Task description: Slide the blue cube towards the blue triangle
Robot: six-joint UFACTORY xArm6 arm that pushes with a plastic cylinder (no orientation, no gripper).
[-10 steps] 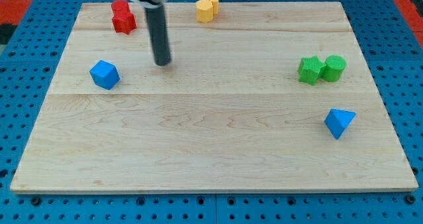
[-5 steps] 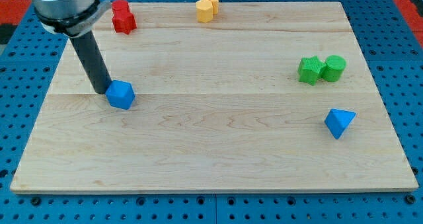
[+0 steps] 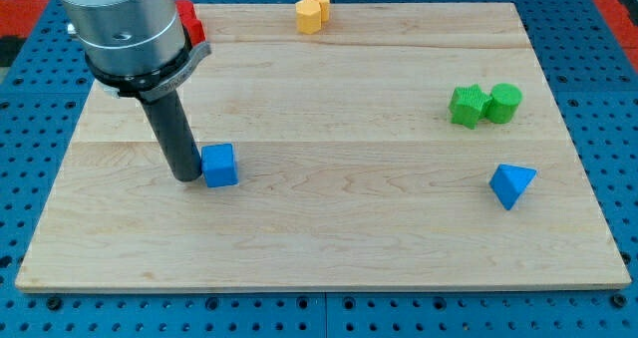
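Note:
The blue cube (image 3: 220, 166) sits on the wooden board (image 3: 329, 228), left of centre. My tip (image 3: 186, 176) stands right against the cube's left side, touching or nearly so. The blue triangle (image 3: 511, 184) lies far off at the view's right, slightly lower than the cube. The rod rises from the tip up to the arm's grey body at the top left.
Two green blocks (image 3: 483, 105) stand side by side at the right, above the blue triangle. A yellow block (image 3: 313, 10) sits at the top edge. A red block (image 3: 189, 21) at the top left is partly hidden behind the arm.
My tip came down and left behind the blue cube, then pushed it right and toward the view's bottom. The cube has turned as it slid. Other blocks have not moved.

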